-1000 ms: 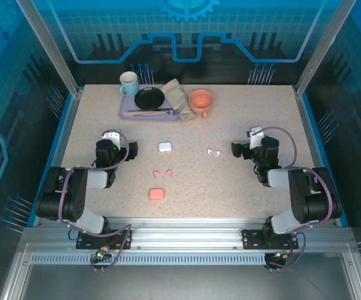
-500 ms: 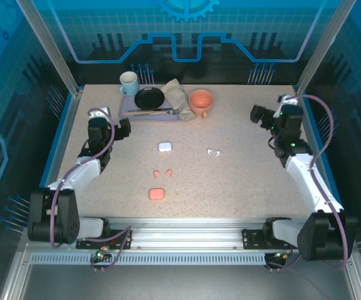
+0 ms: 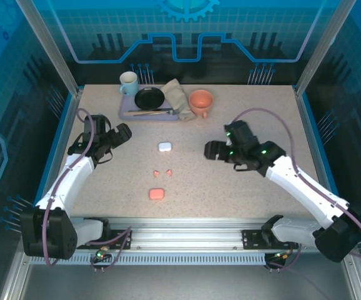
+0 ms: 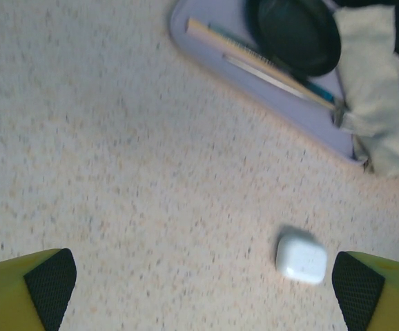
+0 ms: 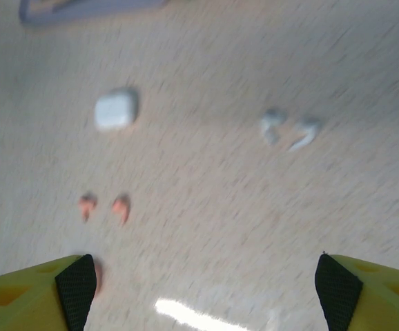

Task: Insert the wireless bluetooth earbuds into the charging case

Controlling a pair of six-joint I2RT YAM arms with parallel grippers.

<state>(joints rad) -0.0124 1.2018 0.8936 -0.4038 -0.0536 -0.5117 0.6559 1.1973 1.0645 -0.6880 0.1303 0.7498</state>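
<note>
The right tool (image 3: 213, 150) hangs over the middle-right of the desk (image 3: 255, 187). In its wrist view (image 5: 206, 293) only the two black pads (image 5: 75, 286) show, cut off at the bottom corners. They are spread wide with nothing between them, so the tool is released. That whole view is smeared. Up and to the right of centre lie the white earbuds (image 5: 289, 131), soft blobs close together on the bare desk. From overhead the tool's body hides them. The pink earbuds (image 5: 103, 207) lie side by side at the left, plainer from above (image 3: 163, 172). The white case (image 5: 115, 109) sits closed in the upper left. The pink case (image 3: 157, 194) lies below centre in the overhead view.

The left tool (image 3: 122, 132) is also released (image 4: 205, 293), its pads at the bottom corners. The white case (image 4: 301, 257) lies just inside the right pad. At the top of that wrist view the tray (image 4: 255, 79), black plate (image 4: 296, 34) and cloth (image 4: 372, 83) run off the frame edge.
</note>
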